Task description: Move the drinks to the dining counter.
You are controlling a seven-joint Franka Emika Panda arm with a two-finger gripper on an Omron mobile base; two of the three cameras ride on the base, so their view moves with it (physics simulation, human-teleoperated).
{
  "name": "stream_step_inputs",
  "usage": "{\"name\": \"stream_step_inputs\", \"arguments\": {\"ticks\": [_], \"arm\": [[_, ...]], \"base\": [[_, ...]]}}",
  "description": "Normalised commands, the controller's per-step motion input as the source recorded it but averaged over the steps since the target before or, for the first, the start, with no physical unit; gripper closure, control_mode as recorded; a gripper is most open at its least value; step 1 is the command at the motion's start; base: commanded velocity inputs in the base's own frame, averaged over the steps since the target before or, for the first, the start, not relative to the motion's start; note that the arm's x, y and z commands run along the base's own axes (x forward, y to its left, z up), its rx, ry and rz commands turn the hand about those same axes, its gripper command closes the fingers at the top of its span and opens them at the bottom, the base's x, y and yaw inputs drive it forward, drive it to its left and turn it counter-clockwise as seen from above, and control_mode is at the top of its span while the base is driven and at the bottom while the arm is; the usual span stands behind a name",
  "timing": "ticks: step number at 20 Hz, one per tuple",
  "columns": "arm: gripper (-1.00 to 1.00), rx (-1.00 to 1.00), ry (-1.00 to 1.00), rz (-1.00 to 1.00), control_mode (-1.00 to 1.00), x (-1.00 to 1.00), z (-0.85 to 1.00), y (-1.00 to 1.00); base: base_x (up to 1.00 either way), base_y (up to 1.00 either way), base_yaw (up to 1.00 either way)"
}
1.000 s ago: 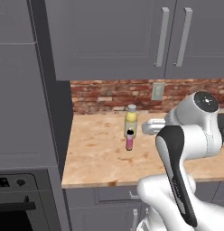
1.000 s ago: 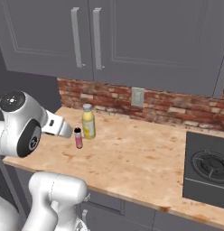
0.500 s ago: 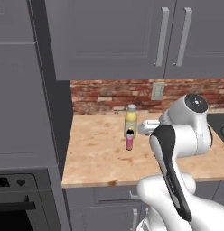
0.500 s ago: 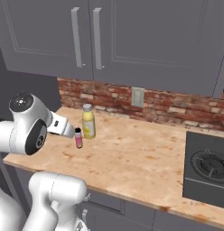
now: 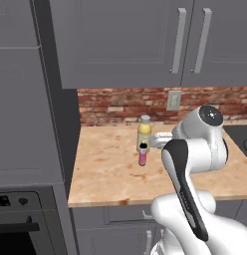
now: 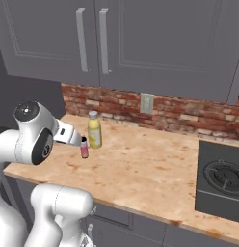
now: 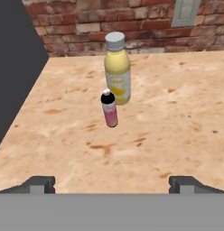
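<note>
Two drinks stand upright on the wood counter [image 7: 177, 117] by the brick backsplash. One is a yellow bottle [image 7: 117, 72] [image 5: 144, 130] [image 6: 94, 129] with a pale cap. The other, just in front of it, is a small pink bottle [image 7: 109, 109] [image 5: 143, 154] [image 6: 84, 147] with a dark cap. My gripper [image 7: 112, 184] is open and holds nothing. It points at the pink bottle from a short way back, level with the counter's front part. In the right base view my hand [image 6: 68, 135] sits just left of the pink bottle. The dining counter is out of view.
Grey wall cabinets [image 5: 145, 40] hang above the counter. A tall dark cabinet side [image 5: 51, 124] bounds it on the left, with an oven [image 5: 16, 224] below. A dark cooktop [image 6: 222, 181] lies at the counter's right end. A wall outlet [image 7: 184, 11] sits on the brick.
My arm has swung its hand a little closer to the two bottles. The bottles have not moved, and the gripper has stayed open.
</note>
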Motion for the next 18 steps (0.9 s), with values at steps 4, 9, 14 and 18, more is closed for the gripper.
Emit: {"name": "stream_step_inputs", "arguments": {"ticks": [4, 9, 14, 18], "arm": [[-1.0, 0.0, -0.02, 0.01, -1.0, 0.15, -0.06, 0.02], [-1.0, 0.0, 0.0, 0.01, -1.0, 0.15, -0.1, 0.04], [-1.0, 0.0, 0.0, 0.0, -1.0, 0.19, -0.12, 0.04], [-1.0, 0.0, 0.0, 0.01, -1.0, 0.2, -0.09, 0.0]], "base": [[0.0, 0.0, 0.0], [0.0, 0.0, 0.0], [0.0, 0.0, 0.0], [0.0, 0.0, 0.0]]}}
